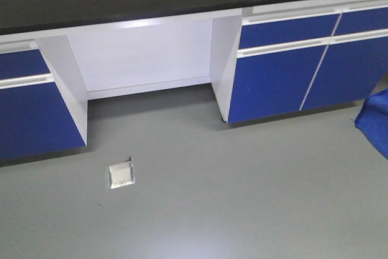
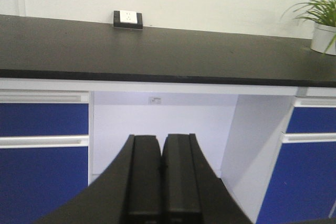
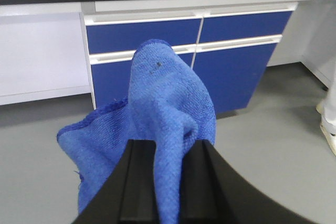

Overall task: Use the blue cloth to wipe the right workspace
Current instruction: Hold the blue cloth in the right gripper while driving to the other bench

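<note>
The blue cloth [image 3: 168, 108] hangs bunched between the fingers of my right gripper [image 3: 167, 145], which is shut on it above the grey floor. A corner of the same blue cloth [image 1: 374, 119] shows at the right edge of the front view. The right workspace [image 2: 157, 51], a matte black benchtop with a white-faced socket box [image 2: 128, 19] at its back, lies ahead in the left wrist view. My left gripper [image 2: 160, 140] is shut and empty, held above the benchtop's level, facing the white knee recess.
Blue cabinets with white handles [image 1: 291, 71] flank a white knee recess [image 1: 142, 53] under the bench. A square floor socket plate [image 1: 121, 175] sits in the grey floor. A potted plant [image 2: 321, 22] stands at the benchtop's right end. A person's shoe [image 3: 329, 129] shows at the right.
</note>
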You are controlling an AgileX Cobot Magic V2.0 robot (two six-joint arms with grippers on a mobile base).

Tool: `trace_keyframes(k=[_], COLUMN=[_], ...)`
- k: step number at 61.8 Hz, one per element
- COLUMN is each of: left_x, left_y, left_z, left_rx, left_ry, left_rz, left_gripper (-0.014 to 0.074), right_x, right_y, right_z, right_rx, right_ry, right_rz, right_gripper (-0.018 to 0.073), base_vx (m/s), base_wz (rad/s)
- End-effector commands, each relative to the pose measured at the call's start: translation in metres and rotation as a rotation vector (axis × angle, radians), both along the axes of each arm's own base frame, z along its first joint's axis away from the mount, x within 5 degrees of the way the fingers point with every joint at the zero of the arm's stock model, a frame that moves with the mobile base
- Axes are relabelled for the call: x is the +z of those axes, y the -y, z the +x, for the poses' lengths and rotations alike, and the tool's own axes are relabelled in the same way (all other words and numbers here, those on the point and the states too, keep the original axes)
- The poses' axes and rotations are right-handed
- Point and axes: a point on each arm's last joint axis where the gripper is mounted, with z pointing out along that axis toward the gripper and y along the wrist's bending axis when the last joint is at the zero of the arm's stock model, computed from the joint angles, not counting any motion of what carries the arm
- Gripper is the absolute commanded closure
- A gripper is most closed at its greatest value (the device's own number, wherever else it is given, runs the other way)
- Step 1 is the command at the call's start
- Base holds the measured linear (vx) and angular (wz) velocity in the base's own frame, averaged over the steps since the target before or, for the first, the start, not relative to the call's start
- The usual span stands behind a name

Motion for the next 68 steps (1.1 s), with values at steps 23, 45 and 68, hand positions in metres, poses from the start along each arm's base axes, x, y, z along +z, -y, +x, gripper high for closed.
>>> trace_keyframes(k=[23, 45, 68], left_x=[-0.0022, -0.0022, -0.0022], left_y=[0.0005, 0.0005, 0.0005], left_z=[0.0003, 0.0003, 0.0003], left_rx=[-0.005, -0.005, -0.005], left_ry=[0.066, 0.066, 0.066], left_rz=[-0.014, -0.014, -0.014], left_gripper=[0.0602, 0.0602, 0.0602], right_x=[0.0155, 0.0155, 0.0155], right_y=[-0.0023, -0.0023, -0.0023], right_z=[0.0028, 0.0028, 0.0028], right_rx=[0.035, 0.035, 0.035], right_ry=[0.097, 0.097, 0.097], right_rz=[-0.021, -0.021, -0.021], right_gripper=[0.0559, 0.0559, 0.0559], base_vx=[0.41, 0.4, 0.37], base_wz=[0.13, 0.18, 0.11])
